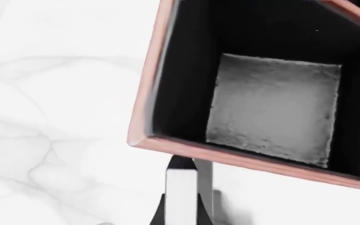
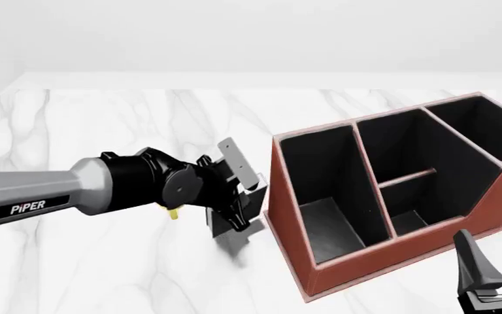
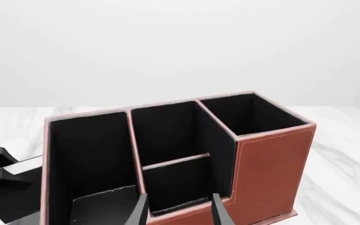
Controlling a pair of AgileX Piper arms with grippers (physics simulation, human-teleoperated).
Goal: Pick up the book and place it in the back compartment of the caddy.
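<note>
Clamping the book between its fingers, the left gripper hangs just beside the caddy's near left wall, above the white, grey-veined marble table. In the front view the book shows as a small black slab with a pale page edge, tilted and partly hidden behind the gripper's dark, blocky wrist, and a sliver of a yellow mug peeks from under the arm. The left wrist view looks down past the book's smooth white edge into a square black-walled cell with a rough grey floor, rimmed in reddish-brown. The caddy is a boxy organiser of leather-like red-brown outer panels with faint stitching, matte black inner walls and sloped sides. Its back compartment sits behind a low reddish crossbar in the middle row and holds nothing visible. The right gripper rests low at the near right corner of the caddy, its two dark tapered fingers spread apart with nothing between them.
</note>
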